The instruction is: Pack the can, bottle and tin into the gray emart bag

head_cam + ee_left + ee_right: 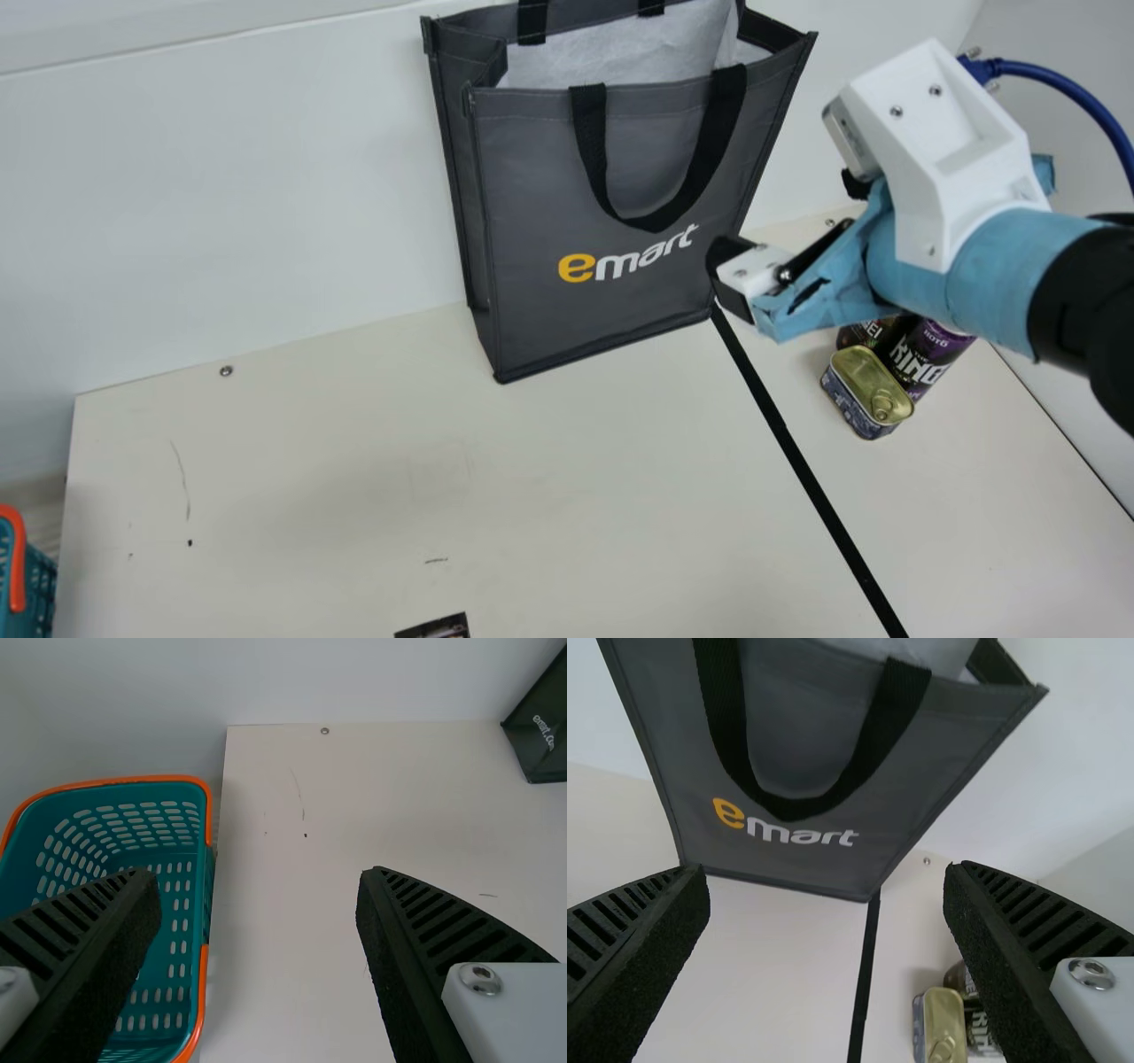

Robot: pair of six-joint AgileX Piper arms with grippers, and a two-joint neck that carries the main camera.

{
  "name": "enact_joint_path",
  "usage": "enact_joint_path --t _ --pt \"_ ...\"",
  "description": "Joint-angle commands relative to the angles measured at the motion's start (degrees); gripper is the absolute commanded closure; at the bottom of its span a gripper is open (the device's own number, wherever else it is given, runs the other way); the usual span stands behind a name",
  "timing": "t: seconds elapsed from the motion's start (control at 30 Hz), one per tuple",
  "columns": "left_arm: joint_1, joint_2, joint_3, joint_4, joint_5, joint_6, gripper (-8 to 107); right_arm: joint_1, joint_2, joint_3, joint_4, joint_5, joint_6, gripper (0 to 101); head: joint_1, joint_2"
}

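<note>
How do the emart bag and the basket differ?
Color: the emart bag is gray with black handles; the basket is teal with an orange rim.
Walls: the bag's are solid sheet, the basket's are full of slots.
Place: the bag stands on the table; the basket is off it, beyond the main view's left table edge.
Shared: both are open-topped.

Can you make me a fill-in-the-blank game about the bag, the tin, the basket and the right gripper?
The handles of the gray fabric emart bag are coloured ____.
The lid of the small rectangular metal tin is coloured ____.
The teal plastic basket has a rim coloured ____.
The right gripper is ____, not shut.

Missing words: black; gold; orange; open.
</note>
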State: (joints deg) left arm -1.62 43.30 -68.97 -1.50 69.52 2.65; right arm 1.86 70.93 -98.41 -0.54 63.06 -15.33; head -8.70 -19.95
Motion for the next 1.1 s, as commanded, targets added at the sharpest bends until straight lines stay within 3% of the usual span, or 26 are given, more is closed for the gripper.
enact_joint_path --t 0.0,0.53,1.07 --pt "0.0 0.0 0.0 0.0 0.0 0.0 9 0.1 1.2 -1.7 0.2 0.1 -0.7 10 -1.3 0.0" --pt "0.0 0.0 0.0 0.0 0.0 0.0 9 0.2 9.6 -13.4 1.5 0.8 -6.5 10 -1.3 0.0" --pt "0.0 0.0 0.0 0.0 0.0 0.0 9 -1.9 19.5 -28.1 6.5 5.9 -15.3 10 -1.3 0.0"
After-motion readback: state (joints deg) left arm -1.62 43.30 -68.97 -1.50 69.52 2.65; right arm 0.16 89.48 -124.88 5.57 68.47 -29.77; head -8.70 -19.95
